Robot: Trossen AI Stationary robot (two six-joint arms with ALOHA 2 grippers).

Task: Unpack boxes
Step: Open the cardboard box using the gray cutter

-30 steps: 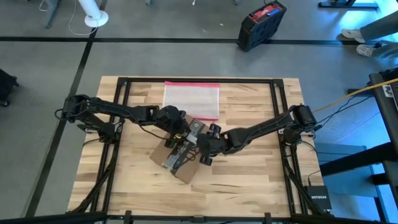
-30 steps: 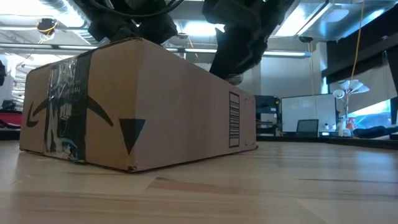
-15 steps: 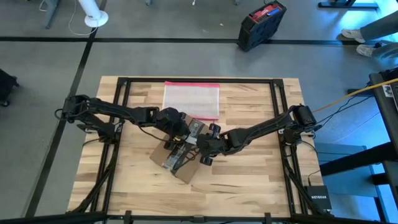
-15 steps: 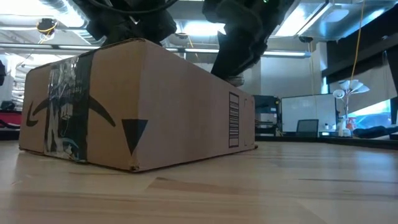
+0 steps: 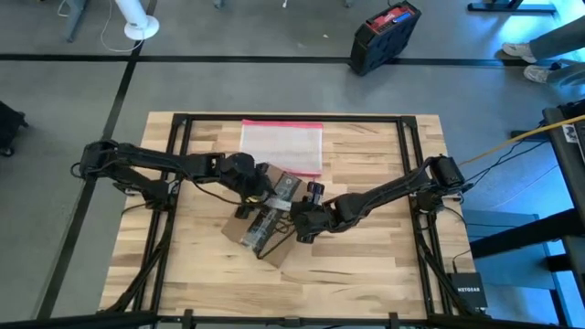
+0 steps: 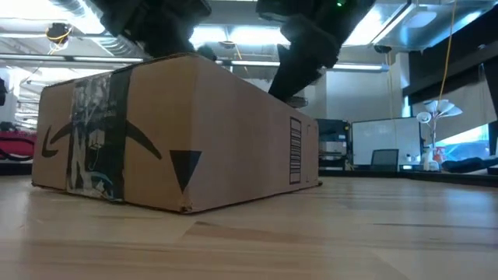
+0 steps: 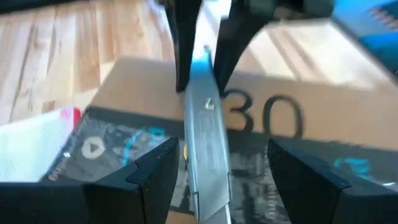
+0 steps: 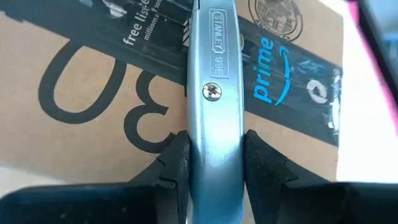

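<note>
Right gripper [image 8: 214, 165] clamping silver knife [image 8: 214, 93] reading "STANLEY 99E", frame centre, over box [image 8: 93, 124] tape [image 8: 273, 59] reading "prime". Left gripper [image 7: 219, 163] hovering, fingers apart.

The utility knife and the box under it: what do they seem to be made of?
Utility knife: likely cast metal, silver-grey with a dull sheen, stamped lettering and a screw head on its body. Box: brown cardboard with a matte face, printed marks and folded edges. Tape strip across it: black and glossy, probably plastic.
</note>
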